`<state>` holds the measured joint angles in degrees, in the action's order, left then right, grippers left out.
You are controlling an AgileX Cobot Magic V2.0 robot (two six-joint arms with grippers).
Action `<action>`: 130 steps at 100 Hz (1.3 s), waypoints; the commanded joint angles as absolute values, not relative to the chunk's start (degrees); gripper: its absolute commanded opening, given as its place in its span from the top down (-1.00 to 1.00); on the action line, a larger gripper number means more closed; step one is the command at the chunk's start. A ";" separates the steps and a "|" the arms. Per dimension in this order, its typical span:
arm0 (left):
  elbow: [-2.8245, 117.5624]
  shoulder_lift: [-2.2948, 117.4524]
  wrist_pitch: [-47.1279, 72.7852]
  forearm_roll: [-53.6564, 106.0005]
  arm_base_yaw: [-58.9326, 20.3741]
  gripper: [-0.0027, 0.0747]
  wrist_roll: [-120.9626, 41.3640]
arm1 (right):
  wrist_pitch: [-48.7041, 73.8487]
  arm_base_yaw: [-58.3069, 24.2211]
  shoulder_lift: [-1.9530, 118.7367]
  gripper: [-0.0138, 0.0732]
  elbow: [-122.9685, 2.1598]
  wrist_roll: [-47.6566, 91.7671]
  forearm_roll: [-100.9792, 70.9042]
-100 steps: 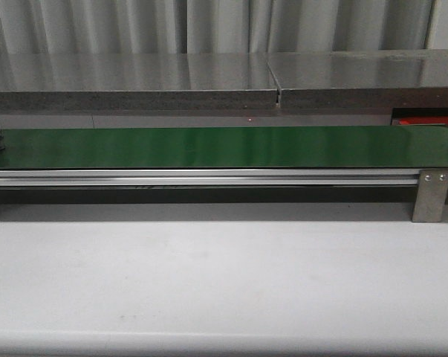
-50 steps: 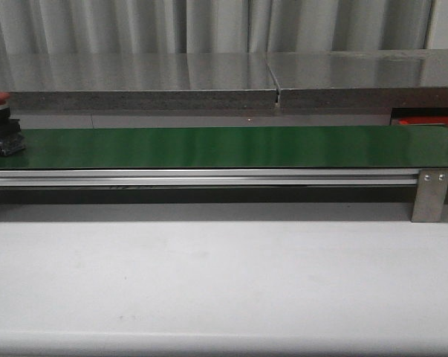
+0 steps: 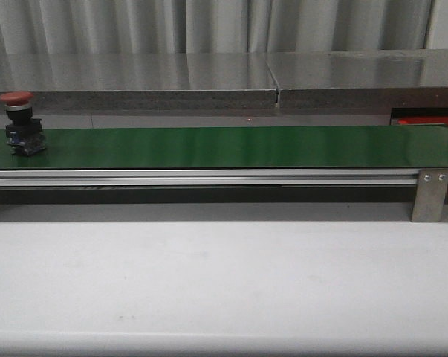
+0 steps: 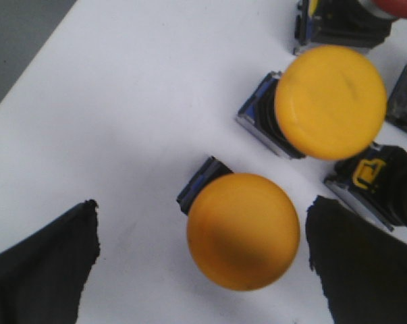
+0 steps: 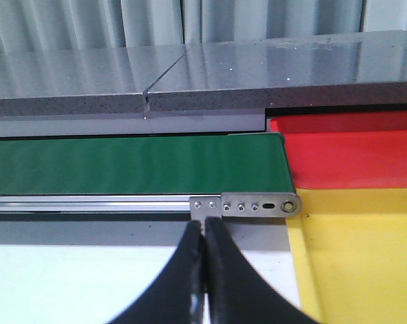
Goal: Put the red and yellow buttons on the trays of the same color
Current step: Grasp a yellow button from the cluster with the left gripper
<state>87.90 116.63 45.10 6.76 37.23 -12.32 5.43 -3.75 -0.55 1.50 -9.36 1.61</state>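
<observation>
Red button (image 3: 20,123) stands at green belt's (image 3: 231,146) left end.

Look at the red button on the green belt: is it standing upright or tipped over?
Upright. The red button stands on its dark base on the green belt, with its red cap on top.
</observation>
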 commanded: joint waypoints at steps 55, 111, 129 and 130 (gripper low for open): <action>90.25 113.97 41.63 9.16 37.32 -0.46 -14.12 | 0.51 -3.55 -1.60 0.83 0.47 -9.26 1.85; 90.25 113.97 44.74 9.42 37.32 0.13 -13.94 | 0.51 -3.55 -1.60 0.83 0.47 -9.26 1.85; 90.25 113.97 45.20 9.93 37.32 0.61 -13.94 | 0.51 -3.55 -1.60 0.83 0.47 -9.26 1.85; 90.25 113.97 45.20 10.04 37.32 0.65 -13.94 | 0.51 -3.55 -1.60 0.83 0.47 -9.26 1.85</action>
<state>88.42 116.82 46.05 8.50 37.23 -14.02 5.43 -3.75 -0.55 1.50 -9.36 1.61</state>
